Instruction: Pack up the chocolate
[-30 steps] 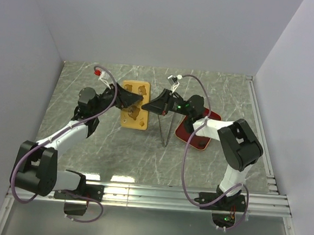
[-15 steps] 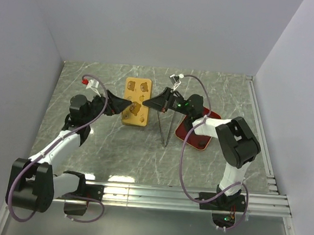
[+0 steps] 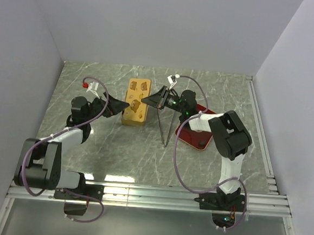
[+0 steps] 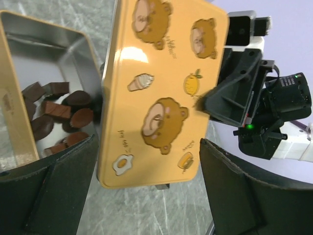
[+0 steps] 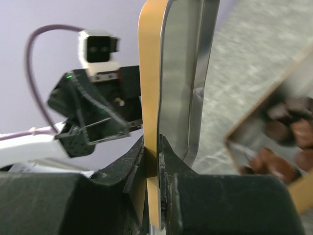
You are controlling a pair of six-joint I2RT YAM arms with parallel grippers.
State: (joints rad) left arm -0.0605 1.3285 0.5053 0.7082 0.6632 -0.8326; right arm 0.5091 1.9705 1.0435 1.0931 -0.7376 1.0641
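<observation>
The chocolate [image 4: 58, 115] is several dark and reddish-brown chunks lying in the open gold tin [image 4: 73, 41]; they also show in the right wrist view [image 5: 283, 137]. The tin's lid [image 4: 161, 93], printed with bears, stands tilted over the tin. My right gripper [image 5: 157, 156] is shut on the lid's [image 5: 151, 58] edge; in the top view this gripper [image 3: 146, 101] is at the lid's [image 3: 138, 94] right side. My left gripper [image 4: 146, 196] is open and empty, just left of the tin [image 3: 129, 117]. In the top view the lid hides the chocolate.
A red square tray [image 3: 196, 134] lies right of the tin, under the right arm. Thin metal tongs [image 3: 166, 129] lie between tin and tray. Grey walls enclose the marble table on three sides.
My left gripper has drawn back to the left, away from the tin. My right gripper has moved down with the lid held in it, towards the tin.
</observation>
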